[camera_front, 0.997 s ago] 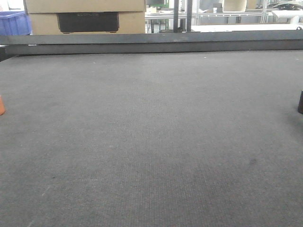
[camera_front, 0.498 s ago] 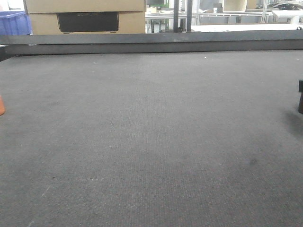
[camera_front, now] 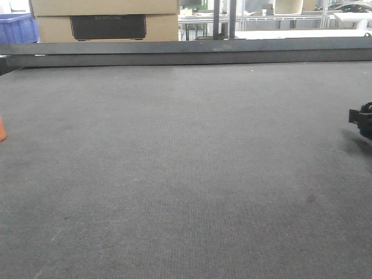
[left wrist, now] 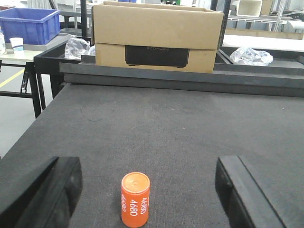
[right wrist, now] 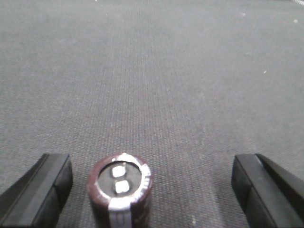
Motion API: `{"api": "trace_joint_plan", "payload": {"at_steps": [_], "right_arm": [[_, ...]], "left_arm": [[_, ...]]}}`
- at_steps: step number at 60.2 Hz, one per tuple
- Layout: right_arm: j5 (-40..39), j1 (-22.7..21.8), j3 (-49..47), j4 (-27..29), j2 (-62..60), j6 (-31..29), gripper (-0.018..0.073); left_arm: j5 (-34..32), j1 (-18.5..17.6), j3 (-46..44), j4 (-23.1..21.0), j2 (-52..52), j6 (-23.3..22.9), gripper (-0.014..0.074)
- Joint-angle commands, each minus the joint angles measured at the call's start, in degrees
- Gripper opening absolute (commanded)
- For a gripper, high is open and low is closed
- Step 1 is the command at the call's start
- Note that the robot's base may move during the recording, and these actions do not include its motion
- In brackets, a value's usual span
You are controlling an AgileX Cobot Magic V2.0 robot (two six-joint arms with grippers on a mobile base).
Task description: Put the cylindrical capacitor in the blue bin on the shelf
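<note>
Bench (camera_front: 186,174) is a wide dark grey mat, mostly bare in the front view. Cardboard box (left wrist: 156,35) sits past its far edge. A blue bin (left wrist: 28,23) stands beyond the far left corner, but I cannot tell if it is the target bin, and metal shelving can be made out in the background. Right end effector (right wrist: 152,175) is low over the bench at the right edge of the front view, with its jaws spread wide and gripping nothing. Left end effector (left wrist: 148,166) is likewise wide open and empty, parked on the opposite side of the bench. It straddles an orange can (left wrist: 135,199) that is not the task's part. The capacitor (right wrist: 121,187) is a dark stubby cylinder that stands upright on the bench, long axis vertical, its top with two pale terminals facing the right wrist camera. It sits inside the right jaw gap, touching neither finger and off centre toward the finger on the picture's left. It is close under the camera, so it lies just ahead of and below the wrist. In the front view it is partly visible, at the frame's right edge. The right arm is clearly the nearer one. Judgement: the grasp needs a small sideways shift to centre the part, then a close across its round side, keeping it upright.
</note>
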Motion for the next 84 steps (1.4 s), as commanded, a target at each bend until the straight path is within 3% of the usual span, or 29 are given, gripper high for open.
{"api": "trace_joint_plan", "payload": {"at_steps": [1,15,20,36,44,55,64,73,78,84], "right_arm": [[-1.45,-0.01,-1.06,-0.02,1.29,1.6,0.0571],[-1.16,-0.01,-1.93,-0.02,3.22,1.74,0.0566],[-0.86,-0.01,-1.93,-0.02,3.22,1.74,0.0515],[-1.19,-0.01,-1.71,-0.02,2.53,1.74,0.0022],[-1.06,-0.01,-1.66,-0.02,-0.57,1.74,-0.0111],[1.8,-0.01,-1.66,-0.02,-9.65,1.74,-0.013],[12.82,-0.01,-1.66,-0.23,-21.43,1.74,-0.013],[25.24,-0.01,-1.66,-3.4,-33.24,1.74,-0.013],[29.53,-0.01,-1.66,-5.09,-39.5,1.74,-0.013],[33.54,-0.01,-1.66,-5.43,-45.84,1.74,-0.013]], "left_arm": [[-0.44,-0.39,-0.46,-0.39,0.16,-0.1,0.0477],[-0.44,-0.39,-0.46,-0.39,0.16,-0.1,0.0477],[-0.44,-0.39,-0.46,-0.39,0.16,-0.1,0.0477],[-0.44,-0.39,-0.46,-0.41,0.06,-0.1,0.0477],[-0.31,-0.39,-0.46,-0.86,0.06,-0.1,0.0477],[0.16,-0.39,0.85,0.01,0.16,-0.1,0.0477],[-2.1,-0.39,5.43,0.01,0.16,-0.1,0.0477],[-12.33,-0.39,13.93,0.01,0.16,-0.1,0.0477],[-20.31,-0.39,18.42,0.01,0.94,-0.1,0.0477],[-24.48,-0.39,21.42,0.01,3.79,-0.1,0.0477]]}}
